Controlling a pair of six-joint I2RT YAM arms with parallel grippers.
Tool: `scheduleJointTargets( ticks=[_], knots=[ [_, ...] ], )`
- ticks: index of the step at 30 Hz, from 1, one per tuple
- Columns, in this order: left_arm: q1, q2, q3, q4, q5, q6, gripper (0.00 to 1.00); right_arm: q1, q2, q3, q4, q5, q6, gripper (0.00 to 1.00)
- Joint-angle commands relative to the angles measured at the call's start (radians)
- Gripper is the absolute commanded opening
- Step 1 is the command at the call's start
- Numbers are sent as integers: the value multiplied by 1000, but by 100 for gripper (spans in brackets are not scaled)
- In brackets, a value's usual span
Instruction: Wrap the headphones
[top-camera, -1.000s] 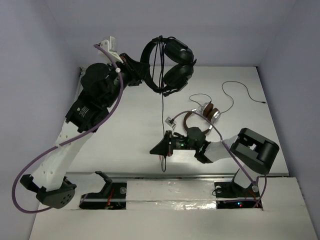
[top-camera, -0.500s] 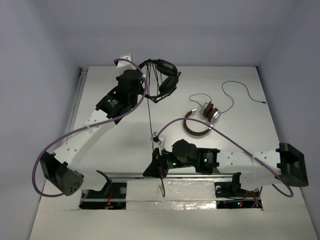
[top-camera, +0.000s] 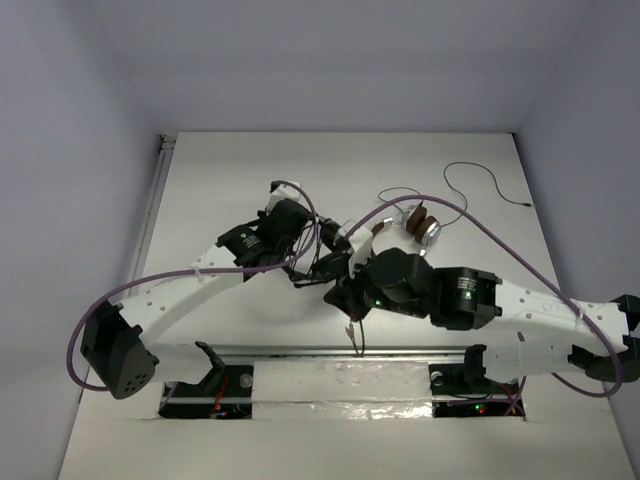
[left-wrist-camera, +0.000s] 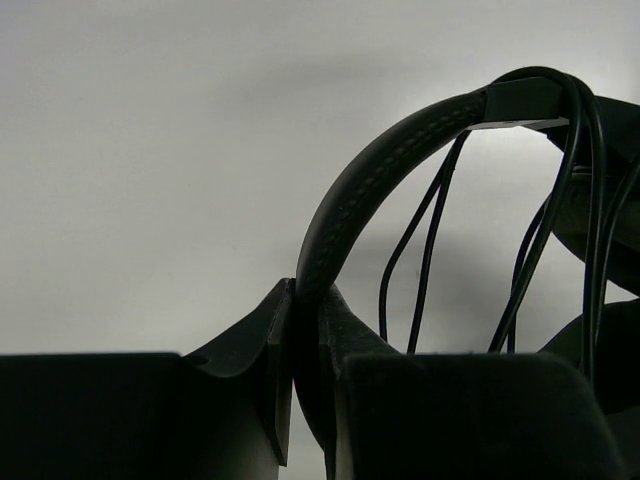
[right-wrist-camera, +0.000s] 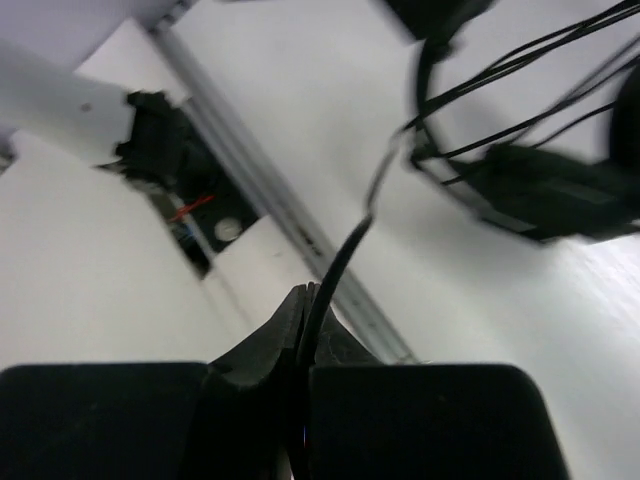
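1. My left gripper (left-wrist-camera: 307, 318): jaws clamped on the padded headband of the headphones (left-wrist-camera: 400, 150), low on the arch.
2. Headphones (top-camera: 328, 262): all black, at mid-table (top-camera: 220, 180) between my two wrists. They hang above the surface.
3. Cable (left-wrist-camera: 430, 250): thin, black, with several strands running through the headband's arch. One strand leads down to my right fingers.
4. My right gripper (right-wrist-camera: 303, 305): jaws pressed together on the cable (right-wrist-camera: 338, 262), close to the headphones (right-wrist-camera: 540, 190). A short tail hangs below towards the near edge.
5. Brown-banded headphones (top-camera: 412, 222): silver earcups, lying just behind my right wrist.
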Motion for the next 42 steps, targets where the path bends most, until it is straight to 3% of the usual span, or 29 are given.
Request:
scheduleJointTargets(
  ticks=[1, 12, 14, 22, 25, 29, 38, 39, 42],
  knots=[
    [-14, -112, -18, 3, 128, 36, 0, -56, -36, 64, -127, 146, -102, 0],
    [-43, -192, -6, -64, 391, 183, 0, -289, -17, 100, -141, 339, -240, 0],
    [-55, -202, -11, -54, 489, 196, 0, -319, -6, 111, -109, 391, -273, 0],
    [-78, -271, 9, -5, 621, 199, 0, -397, 72, 119, -35, 364, -321, 1],
    [-78, -295, 28, 26, 656, 180, 0, -434, 67, 38, 52, 283, -295, 5],
    [-78, -321, 57, 52, 686, 165, 0, -495, 17, -73, 181, 61, -245, 7],
    [-78, -353, 80, 179, 709, 78, 0, -549, -124, -407, 730, -419, -78, 9],
    [-78, -358, 65, 222, 712, 50, 0, -549, -128, -441, 861, -444, -51, 9],
    [-78, -363, 42, 285, 713, 10, 0, -558, -102, -505, 1031, -492, 16, 12]
  ],
)
